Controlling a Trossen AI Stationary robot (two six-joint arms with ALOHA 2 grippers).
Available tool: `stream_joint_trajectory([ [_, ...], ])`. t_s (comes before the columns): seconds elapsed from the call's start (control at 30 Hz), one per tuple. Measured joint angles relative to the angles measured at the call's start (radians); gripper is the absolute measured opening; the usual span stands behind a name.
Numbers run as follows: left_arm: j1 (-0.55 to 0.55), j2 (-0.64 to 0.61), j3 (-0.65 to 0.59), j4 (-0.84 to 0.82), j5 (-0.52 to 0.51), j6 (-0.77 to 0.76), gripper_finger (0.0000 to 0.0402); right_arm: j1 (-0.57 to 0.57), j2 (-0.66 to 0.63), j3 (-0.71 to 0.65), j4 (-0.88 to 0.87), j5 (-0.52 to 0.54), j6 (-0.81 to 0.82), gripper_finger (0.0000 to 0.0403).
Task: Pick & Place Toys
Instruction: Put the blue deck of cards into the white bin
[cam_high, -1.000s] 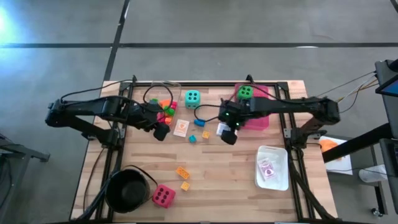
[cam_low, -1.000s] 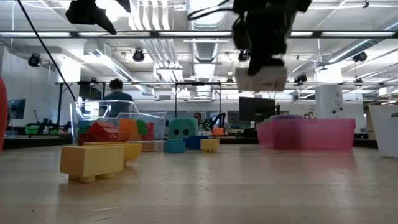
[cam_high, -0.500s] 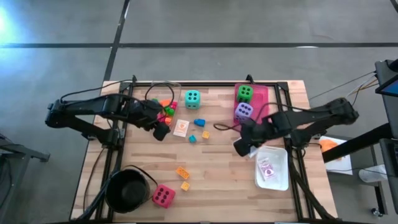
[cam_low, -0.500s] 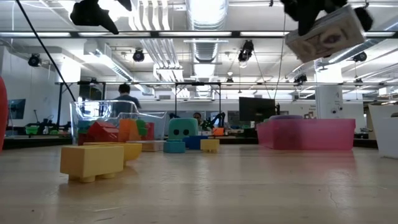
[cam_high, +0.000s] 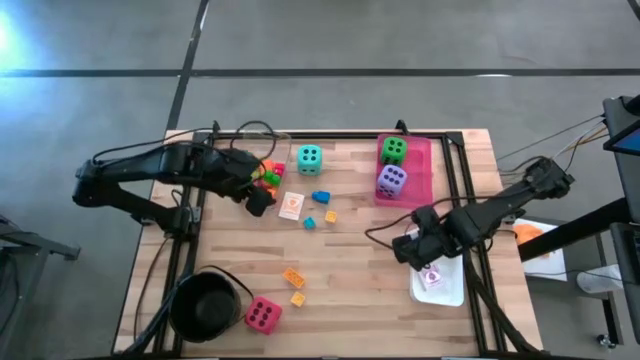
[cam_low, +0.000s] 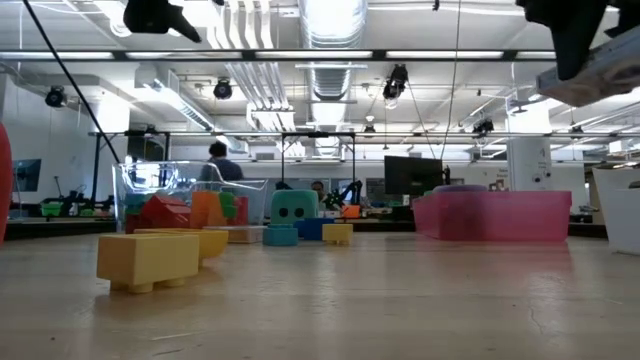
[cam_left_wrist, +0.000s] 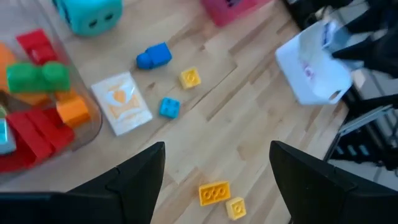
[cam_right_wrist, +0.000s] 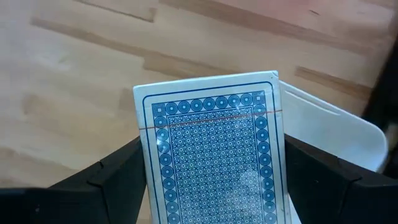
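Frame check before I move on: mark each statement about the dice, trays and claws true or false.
1. The right claw holds a blue-backed card. True.
2. The purple die sits in the white tray. False: it lies in the pink tray beside the green die.
3. The pink-red die lies next to the black pot. True.
4. The left claw grips the teal die. False: it is open and empty, near the clear tray.
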Motion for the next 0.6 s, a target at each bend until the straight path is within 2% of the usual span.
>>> stream_joint_trajectory([
  [0.27,0.033,0.000,0.090,0.001,0.000,0.055,0.0293,0.093,0.001,-0.079,0.013,-0.005,0.195,0.0302],
  [0.53,0.089,0.000,0.109,0.000,0.000,0.074,0.0293,0.137,0.001,-0.173,0.103,-0.015,0.277,0.0302],
  [0.6,0.102,0.000,0.107,-0.002,0.002,0.075,0.0293,0.137,0.001,-0.201,0.137,-0.047,0.275,0.0302],
])
